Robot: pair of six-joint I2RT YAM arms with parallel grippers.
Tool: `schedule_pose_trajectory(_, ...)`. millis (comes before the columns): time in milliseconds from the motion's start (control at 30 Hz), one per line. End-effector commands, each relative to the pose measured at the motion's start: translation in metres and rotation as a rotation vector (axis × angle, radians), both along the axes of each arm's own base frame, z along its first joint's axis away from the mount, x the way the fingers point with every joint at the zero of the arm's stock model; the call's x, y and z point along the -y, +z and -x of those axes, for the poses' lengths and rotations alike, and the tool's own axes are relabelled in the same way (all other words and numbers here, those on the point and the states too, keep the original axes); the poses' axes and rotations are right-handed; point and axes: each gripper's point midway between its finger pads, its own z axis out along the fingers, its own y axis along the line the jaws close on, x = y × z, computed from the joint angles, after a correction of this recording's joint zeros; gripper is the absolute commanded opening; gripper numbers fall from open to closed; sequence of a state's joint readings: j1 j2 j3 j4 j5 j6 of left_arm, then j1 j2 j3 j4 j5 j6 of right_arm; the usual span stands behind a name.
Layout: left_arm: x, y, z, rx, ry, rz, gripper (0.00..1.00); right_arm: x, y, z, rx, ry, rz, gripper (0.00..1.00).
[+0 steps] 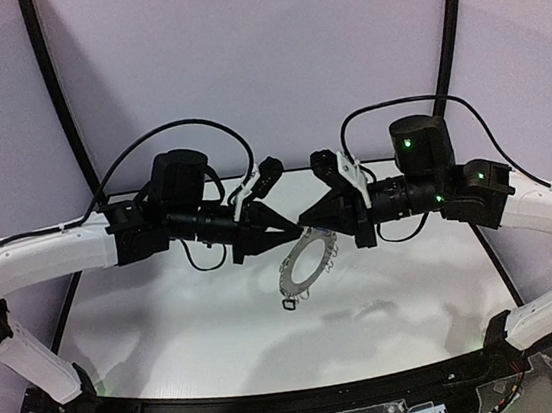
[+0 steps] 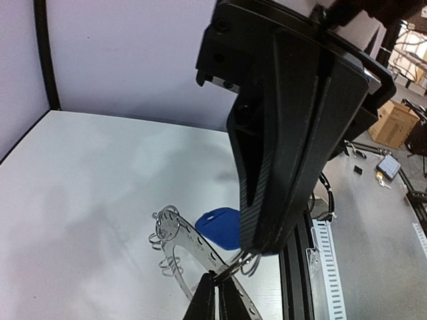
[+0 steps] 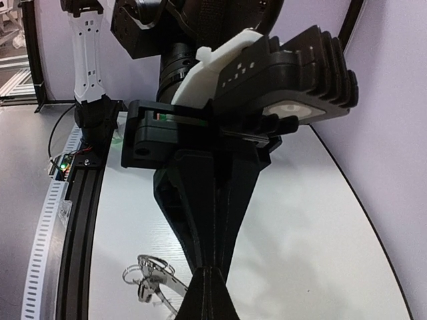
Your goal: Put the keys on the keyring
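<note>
Left gripper closed tight on the rim of the keyring. Right gripper also closed, tip at a wire clip on the same rim, apparently pinching it. Ring hangs tilted above the bench, between both tips. Black-tag key dangles from the lower rim, probably on. Blue-tag key sits just behind the ring; can't tell if it's clipped. Blue likely left to do.

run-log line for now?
left fingers: shut on keyring rim | right fingers: shut on keyring clip | blue tag: behind ring | black tag: ring's near edge
</note>
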State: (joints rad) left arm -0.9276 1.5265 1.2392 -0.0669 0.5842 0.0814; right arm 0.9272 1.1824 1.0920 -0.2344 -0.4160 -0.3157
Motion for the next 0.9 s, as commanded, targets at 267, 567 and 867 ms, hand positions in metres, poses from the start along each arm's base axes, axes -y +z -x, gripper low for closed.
schedule_pose_trajectory(267,-0.018,0.061,0.015,-0.02,0.024,0.184,0.01,0.002,0.011,0.018,0.111,0.091,-0.05,0.0)
schedule_pose_trajectory(567,-0.008,0.045,0.028,-0.052,-0.104,0.113,0.01,-0.001,0.023,0.016,0.131,0.091,-0.088,0.0)
schedule_pose_trajectory(867,-0.009,0.041,0.025,-0.046,-0.079,0.106,0.01,0.006,0.021,0.013,0.146,0.053,-0.079,0.0)
